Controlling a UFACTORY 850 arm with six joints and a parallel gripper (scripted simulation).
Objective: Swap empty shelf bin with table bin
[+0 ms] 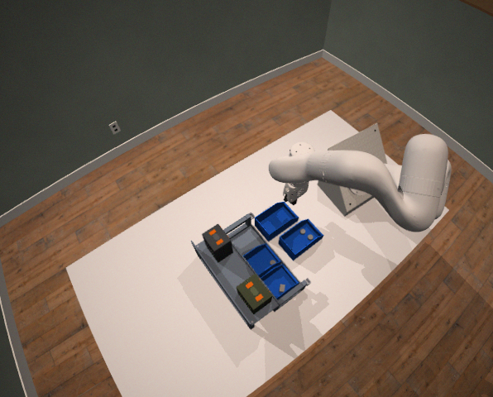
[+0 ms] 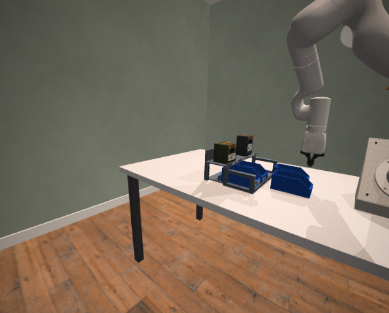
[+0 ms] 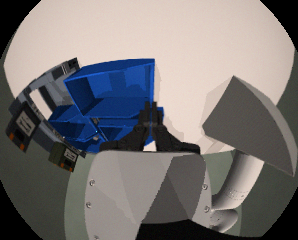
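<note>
The claw (image 2: 311, 162) hangs with its fingers drawn together on nothing, just above and beside the rear end of the empty bin (image 1: 275, 219), which stands on the white surface (image 1: 152, 273) next to the shelf (image 1: 243, 221) rather than in it. Parallel to it, on the side toward the arm's base, stands the bin with parts (image 1: 301, 238), two small grey pieces in it. That bin lies below the claw and a little toward the base; its long axis runs from the shelf's open side out toward the claw, so I judge the next reach to be a short sideways shift and a descent onto its rear wall. The vacated slot is the grey floor at the shelf's far end. Two more blue bins (image 1: 272, 273) sit in the shelf. From the wrist view the claw's own housing hides the fingertips' footing, and the parts bin is mostly cut off
</note>
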